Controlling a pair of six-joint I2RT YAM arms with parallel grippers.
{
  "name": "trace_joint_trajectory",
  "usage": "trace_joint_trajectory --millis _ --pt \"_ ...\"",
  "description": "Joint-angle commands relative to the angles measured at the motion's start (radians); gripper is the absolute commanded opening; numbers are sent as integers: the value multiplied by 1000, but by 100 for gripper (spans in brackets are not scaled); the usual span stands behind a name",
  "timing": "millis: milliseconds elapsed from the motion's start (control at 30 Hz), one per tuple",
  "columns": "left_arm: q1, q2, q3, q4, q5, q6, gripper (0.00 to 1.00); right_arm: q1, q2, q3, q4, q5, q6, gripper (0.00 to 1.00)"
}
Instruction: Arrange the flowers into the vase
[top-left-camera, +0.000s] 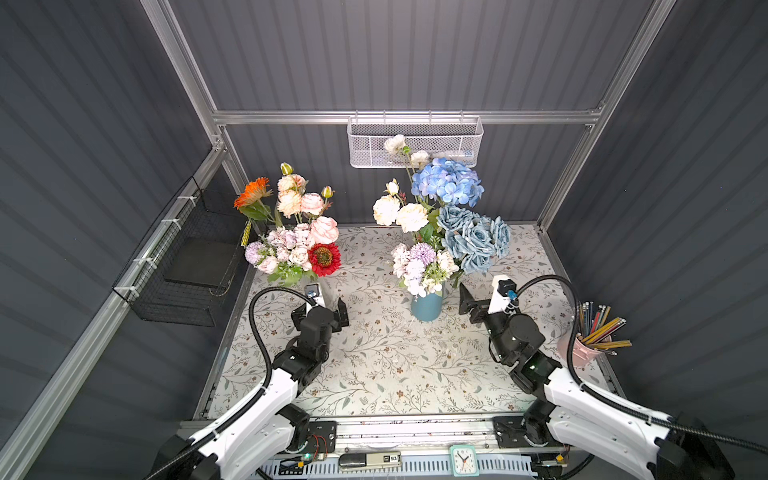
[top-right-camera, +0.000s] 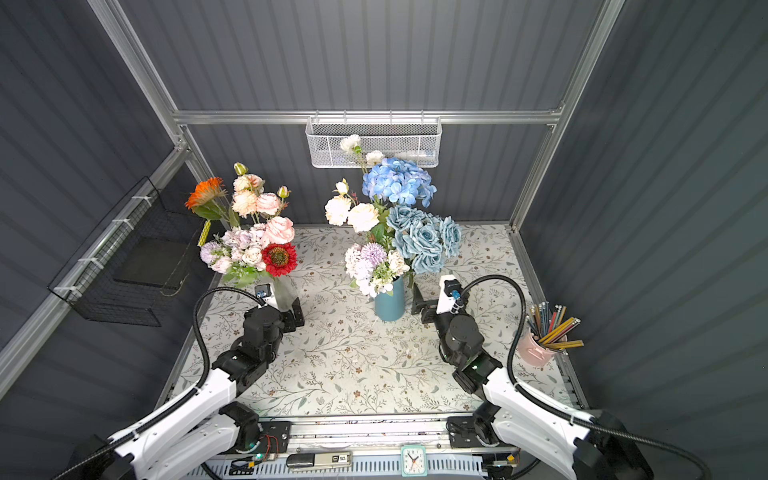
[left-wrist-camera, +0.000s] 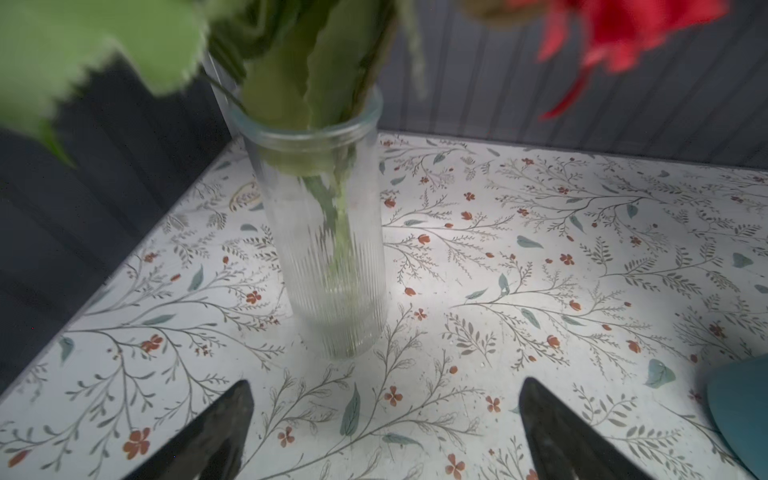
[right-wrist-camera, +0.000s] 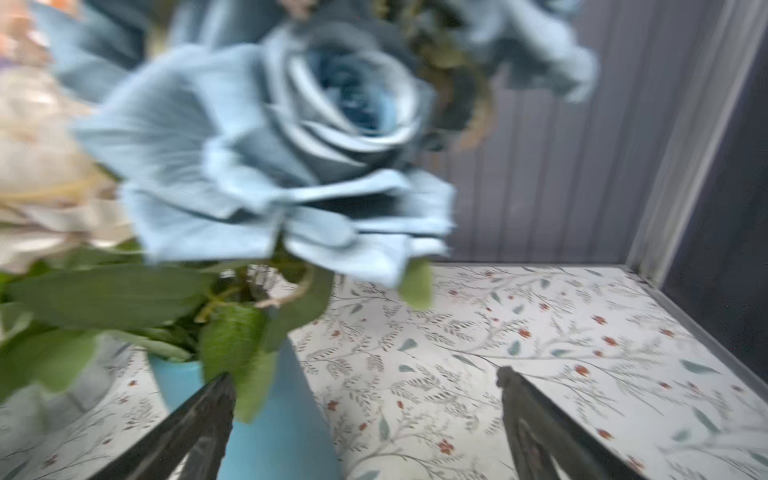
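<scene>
**Table**: floral-patterned top, seen whole only in both top views.

**Flowers:** two upright bunches toward the rear of the table.
- The left bunch has orange, peach, pink, lilac and red heads and stands in a glass vase.
- The right bunch has white heads, a blue hydrangea, dusty-blue roses and lilac heads, and stands in a blue vase.

**Mesh basket**: hangs on the back rail, behind the tallest white heads.

**Left gripper**: fingers spread wide, nothing between them. The glass vase stands just ahead of the tips, apart from them. In the top views, blooms and the wrist camera hide most of this vase. The left wrist view shows its ribbed wall, the green stems inside and an edge of the blue vase.

**Right gripper**: fingers spread wide and empty, just right of the blue vase. In the right wrist view one finger overlaps the vase wall beneath a blurred rose. The top views show a narrow gap there.

**Pencil cup** at the right edge and **clock** on the front rail: top views only.
</scene>
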Motion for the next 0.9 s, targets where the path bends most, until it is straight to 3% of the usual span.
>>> trace_joint_trajectory --millis 0,133,233,333,467,567,733,867 --pt "75 56 12 106 209 -39 100 -102 -58 22 -269 67 24 99" --pt "123 85 0 69 234 -16 100 -280 -61 30 -340 16 14 99" --pt "189 63 -31 86 280 -39 100 -431 6 36 -346 -114 44 99" --pt "203 40 -16 45 205 26 100 -527 125 37 -286 -204 68 99" --pt "217 79 3 53 104 141 100 -557 323 11 -59 -229 47 99" --pt "228 140 -46 203 83 175 100 -565 409 56 -12 -251 14 99" --pt "253 287 -91 480 97 263 100 -570 517 18 258 -267 -80 99" --pt "298 443 -113 742 162 307 100 -597 631 -58 493 -288 -55 99"
